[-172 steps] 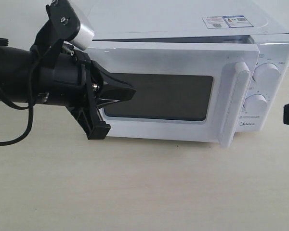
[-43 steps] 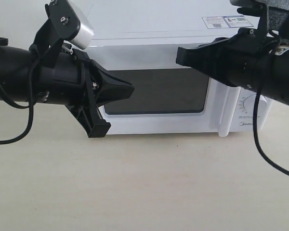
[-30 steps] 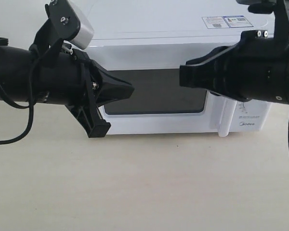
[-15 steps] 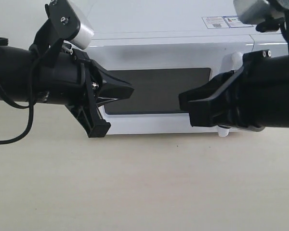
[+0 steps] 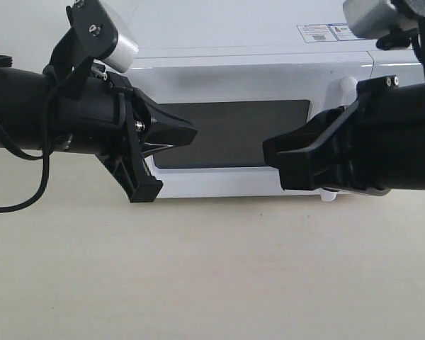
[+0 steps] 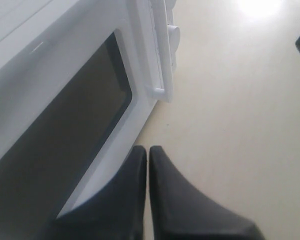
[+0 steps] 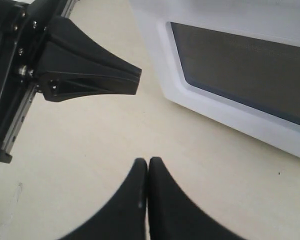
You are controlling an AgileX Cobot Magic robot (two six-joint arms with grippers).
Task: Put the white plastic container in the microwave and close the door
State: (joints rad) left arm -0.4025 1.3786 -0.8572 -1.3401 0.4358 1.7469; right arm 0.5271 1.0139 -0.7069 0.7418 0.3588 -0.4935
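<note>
- The microwave (image 5: 255, 42) is standing on the desk (image 5: 212, 269), and its door (image 5: 234, 78) is appearing to sit flush against the body.
- The white plastic container is not showing in any view. It is not lying on the visible desk and neither arm is carrying it. Whether it is sitting inside cannot be told, as the dark mesh window (image 5: 234, 134) is giving nothing away.
- The left gripper (image 5: 193, 132) is hovering in front of the window's hinge side, with its jaws pressed together and holding nothing.
- The right gripper (image 5: 271, 159) is hovering in front of the handle side, clear of the door, with its jaws likewise pressed together and empty.
- Judgement: the closing step is looking finished or nearly so, and the task is standing at its end, provided the container is inside.
- Judgement: the next move is calling for no grasp. A light push near the handle (image 5: 348, 85) could confirm the latch, and both arms then need drawing back without catching the door.
- The exterior view alone is showing the label sticker (image 5: 326, 32), but the right arm is hiding the dials there.
- The left wrist view is showing the handle's lower part and one dial (image 6: 174, 35) and part of another beyond it.
- The right wrist view is showing the window's lower corner, the left gripper opposite and bare desk between the two arms.
</note>
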